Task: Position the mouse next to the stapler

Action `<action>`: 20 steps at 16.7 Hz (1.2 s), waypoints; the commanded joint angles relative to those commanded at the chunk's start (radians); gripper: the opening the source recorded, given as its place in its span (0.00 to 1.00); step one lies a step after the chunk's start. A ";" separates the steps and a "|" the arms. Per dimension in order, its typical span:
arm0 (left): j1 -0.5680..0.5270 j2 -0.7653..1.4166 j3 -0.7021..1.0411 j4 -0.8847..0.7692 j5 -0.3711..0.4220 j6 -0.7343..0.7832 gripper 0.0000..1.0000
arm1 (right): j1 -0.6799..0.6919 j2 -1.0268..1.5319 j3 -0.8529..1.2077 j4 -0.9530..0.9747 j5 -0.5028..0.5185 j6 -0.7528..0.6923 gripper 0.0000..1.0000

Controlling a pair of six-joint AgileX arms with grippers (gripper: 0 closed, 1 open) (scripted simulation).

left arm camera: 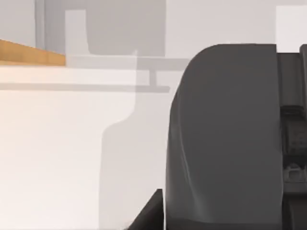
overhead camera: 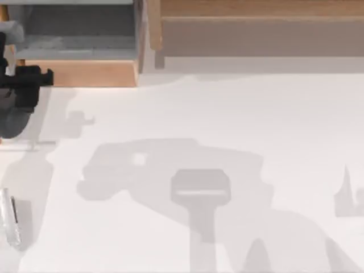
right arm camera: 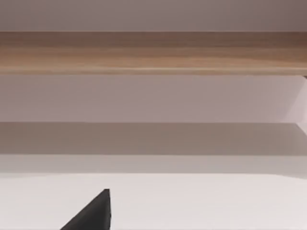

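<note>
The mouse (overhead camera: 13,116), a dark grey rounded lump, hangs at the table's far left edge, and my left gripper (overhead camera: 24,85) is shut on it from the far side. In the left wrist view the mouse (left arm camera: 225,134) looms close, with a black fingertip (left arm camera: 149,213) beside it. The stapler (overhead camera: 9,217), narrow and silver-white, lies on the table near the front left corner, well in front of the mouse and apart from it. A black tip of my right gripper (right arm camera: 91,215) shows in the right wrist view, facing the back of the table.
A wooden open-fronted box (overhead camera: 79,73) stands at the back left, just right of the left gripper. A long wooden shelf (overhead camera: 256,11) runs along the back right and is seen again as the shelf (right arm camera: 153,52). Arm shadows fall across the white table (overhead camera: 227,114).
</note>
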 joint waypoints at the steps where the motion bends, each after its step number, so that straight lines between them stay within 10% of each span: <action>1: -0.039 -0.023 -0.062 0.020 -0.005 -0.038 0.00 | 0.000 0.000 0.000 0.000 0.000 0.000 1.00; 10: -0.328 -0.101 -0.467 0.194 -0.070 -0.298 0.00 | 0.000 0.000 0.000 0.000 0.000 0.000 1.00; 20: -0.346 -0.099 -0.492 0.212 -0.078 -0.314 0.00 | 0.000 0.000 0.000 0.000 0.000 0.000 1.00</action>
